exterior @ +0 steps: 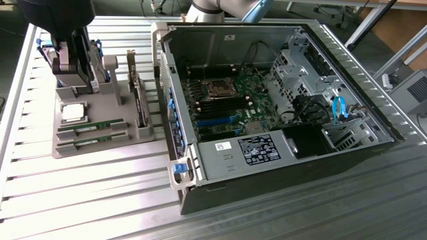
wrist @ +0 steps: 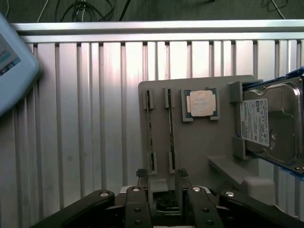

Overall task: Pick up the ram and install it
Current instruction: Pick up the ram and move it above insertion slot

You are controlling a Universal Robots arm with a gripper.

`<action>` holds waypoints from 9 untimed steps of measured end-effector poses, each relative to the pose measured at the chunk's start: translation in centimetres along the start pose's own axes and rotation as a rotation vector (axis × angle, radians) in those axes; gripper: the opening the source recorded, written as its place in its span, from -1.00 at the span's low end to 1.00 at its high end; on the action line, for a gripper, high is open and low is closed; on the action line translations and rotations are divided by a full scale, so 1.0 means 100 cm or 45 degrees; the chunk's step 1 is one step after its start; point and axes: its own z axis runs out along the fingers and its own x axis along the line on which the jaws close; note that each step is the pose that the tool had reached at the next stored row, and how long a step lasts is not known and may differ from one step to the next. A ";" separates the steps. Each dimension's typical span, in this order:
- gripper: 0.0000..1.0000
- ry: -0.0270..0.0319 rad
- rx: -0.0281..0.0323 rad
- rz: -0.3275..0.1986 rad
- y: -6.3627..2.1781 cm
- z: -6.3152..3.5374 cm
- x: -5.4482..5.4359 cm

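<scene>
Two ram sticks lie side by side in slots of a grey holder tray (exterior: 100, 150) at the exterior view's left: one ram stick (exterior: 90, 128) farther back, the other (exterior: 90, 142) nearer the front. In the wrist view they appear edge-on as thin green strips, one ram (wrist: 150, 130) beside the other (wrist: 171, 130). My gripper (wrist: 161, 176) hangs above the tray, open, with nothing between its fingers, its fingertips (wrist: 141, 175) short of the ends of the two sticks. In the exterior view the gripper (exterior: 67, 67) hangs over the tray's back part.
A square silver processor (wrist: 201, 103) and a hard drive (wrist: 270, 123) also sit on the tray, and an upright expansion card (exterior: 137, 100) stands at its edge. The open computer case (exterior: 373, 120) with its motherboard (exterior: 220, 100) lies to the exterior view's right, on the ribbed metal table (exterior: 100, 200).
</scene>
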 end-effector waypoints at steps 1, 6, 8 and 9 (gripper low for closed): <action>-0.29 0.0000 0.0000 0.000 0.0000 0.0008 0.000; -0.29 -0.0410 -0.0005 -0.001 0.0001 0.0067 0.003; -0.29 -0.0598 -0.0008 -0.002 0.0003 0.0090 0.006; -0.29 -0.0611 -0.0007 -0.003 0.0004 0.0096 0.008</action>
